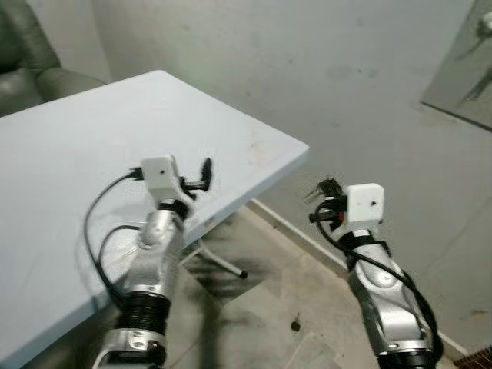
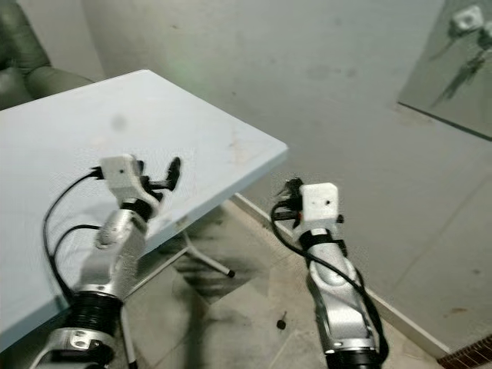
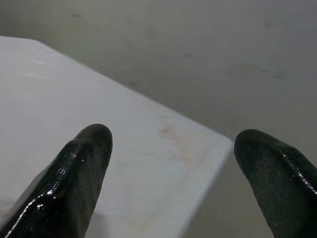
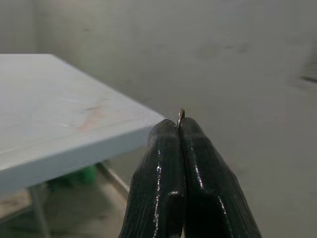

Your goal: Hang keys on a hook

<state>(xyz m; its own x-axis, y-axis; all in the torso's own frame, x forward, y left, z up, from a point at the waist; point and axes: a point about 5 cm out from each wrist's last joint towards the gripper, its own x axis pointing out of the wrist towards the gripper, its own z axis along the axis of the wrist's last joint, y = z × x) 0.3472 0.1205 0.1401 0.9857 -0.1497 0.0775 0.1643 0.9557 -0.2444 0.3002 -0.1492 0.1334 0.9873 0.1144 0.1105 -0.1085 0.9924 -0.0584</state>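
Observation:
My right gripper [image 1: 323,191] is held up in front of the grey wall, just past the table's corner. Its two black fingers [image 4: 163,173] are pressed together with a thin metal key ring [image 4: 181,116] poking out between the tips. A small bunch of keys [image 1: 317,192] hangs at those fingertips in the left eye view. My left gripper [image 1: 201,175] is raised over the pale blue table [image 1: 69,154] near its right edge. Its fingers [image 3: 74,178] stand wide apart with nothing between them.
The table's folding leg [image 1: 219,264] reaches the tiled floor below its corner. A dark green armchair [image 1: 31,65] stands behind the table at the far left. A panel [image 1: 465,69] with hooks is mounted on the wall at upper right. A small dark object [image 1: 295,326] lies on the floor.

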